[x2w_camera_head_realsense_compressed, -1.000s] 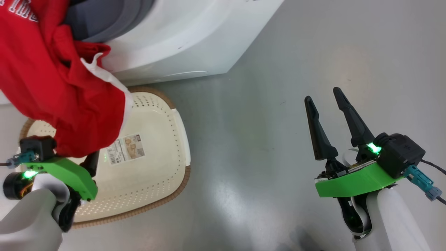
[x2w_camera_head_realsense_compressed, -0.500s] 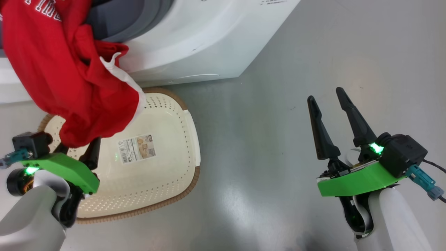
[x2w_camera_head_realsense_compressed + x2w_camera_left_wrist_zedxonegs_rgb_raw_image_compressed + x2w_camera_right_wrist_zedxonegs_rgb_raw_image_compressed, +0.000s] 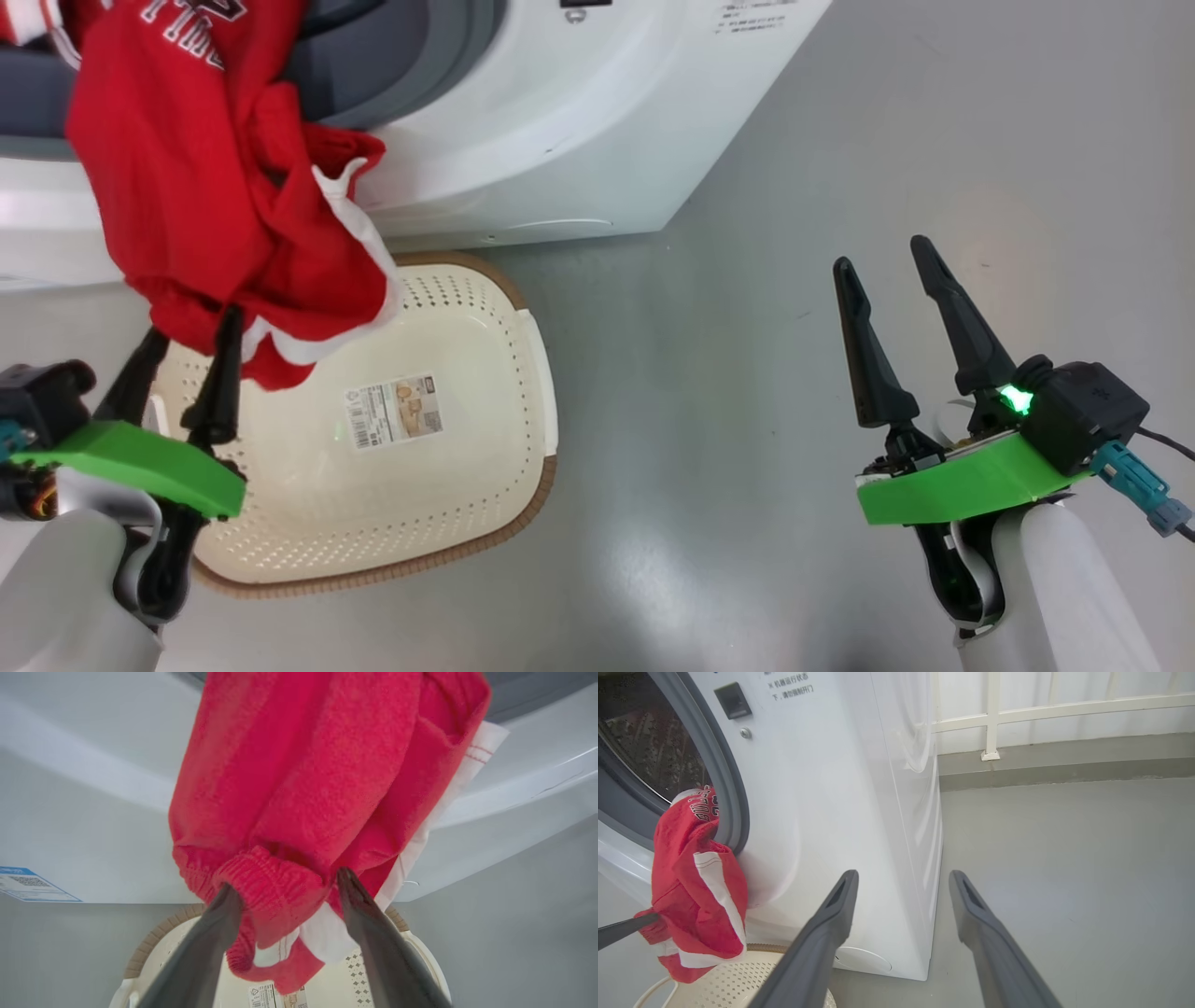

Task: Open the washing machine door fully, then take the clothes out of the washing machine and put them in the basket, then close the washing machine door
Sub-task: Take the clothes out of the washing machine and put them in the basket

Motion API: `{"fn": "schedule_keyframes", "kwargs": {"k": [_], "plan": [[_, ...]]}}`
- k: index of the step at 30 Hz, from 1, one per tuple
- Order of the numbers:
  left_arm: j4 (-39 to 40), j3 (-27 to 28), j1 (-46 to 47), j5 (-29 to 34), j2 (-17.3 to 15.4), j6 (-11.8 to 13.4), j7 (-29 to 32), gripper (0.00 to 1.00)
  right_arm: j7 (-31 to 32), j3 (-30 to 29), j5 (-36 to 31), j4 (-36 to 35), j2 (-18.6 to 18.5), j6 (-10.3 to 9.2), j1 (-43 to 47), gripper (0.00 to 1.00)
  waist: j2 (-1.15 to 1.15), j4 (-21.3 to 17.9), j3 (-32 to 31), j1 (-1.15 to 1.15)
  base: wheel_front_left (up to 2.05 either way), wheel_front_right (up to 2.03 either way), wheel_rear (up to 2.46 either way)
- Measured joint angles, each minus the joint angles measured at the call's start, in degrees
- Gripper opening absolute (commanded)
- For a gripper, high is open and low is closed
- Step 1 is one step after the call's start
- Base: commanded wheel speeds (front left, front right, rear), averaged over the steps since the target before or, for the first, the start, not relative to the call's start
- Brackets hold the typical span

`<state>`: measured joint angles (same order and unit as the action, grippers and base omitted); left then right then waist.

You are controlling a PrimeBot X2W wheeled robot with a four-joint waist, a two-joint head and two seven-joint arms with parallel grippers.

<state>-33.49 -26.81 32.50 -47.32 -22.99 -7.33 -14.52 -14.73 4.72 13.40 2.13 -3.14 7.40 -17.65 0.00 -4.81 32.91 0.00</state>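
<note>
Red clothes point(image 3: 215, 187) with white bands hang out of the washing machine point(image 3: 560, 121), over its grey rubber ring point(image 3: 411, 65), above the cream basket point(image 3: 523, 373). The basket holds nothing but its sticker point(image 3: 392, 411). My left gripper point(image 3: 196, 322) stands open under the garment. In the left wrist view its fingertips point(image 3: 345, 877) flank the elastic hem of the clothes point(image 3: 303, 788). My right gripper point(image 3: 882, 254) is open over bare floor, well to the right. The right wrist view shows the steel drum point(image 3: 654, 751) and the hanging clothes point(image 3: 691, 896). The washing machine door is out of view.
Grey floor point(image 3: 747, 327) spreads to the right of the machine and the basket. A white railing point(image 3: 990, 718) on a low kerb stands behind the machine. A blue label point(image 3: 28, 884) sits low on the machine's front.
The head camera has shifted, showing more of the machine. My left gripper has come out from under the red garment; its fingers now show at the hem. The right gripper has not moved.
</note>
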Motion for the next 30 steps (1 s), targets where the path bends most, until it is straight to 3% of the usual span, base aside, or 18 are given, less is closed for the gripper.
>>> {"fn": "schedule_keyframes", "kwargs": {"k": [12,30], "plan": [[12.09,9.47,-7.57,6.58,2.05,0.0,-0.01,1.0,0.0,-0.07,-0.68,0.71,-0.04,0.0,0.64,1.0,0.0,1.08,-2.78,0.0,0.0,0.0,0.0],[19.18,13.26,-17.98,9.93,3.12,0.0,-0.01,1.0,0.0,-0.22,-0.9,1.59,-0.05,0.0,1.6,1.0,0.0,2.52,-5.75,0.0,0.0,0.0,0.0]]}}
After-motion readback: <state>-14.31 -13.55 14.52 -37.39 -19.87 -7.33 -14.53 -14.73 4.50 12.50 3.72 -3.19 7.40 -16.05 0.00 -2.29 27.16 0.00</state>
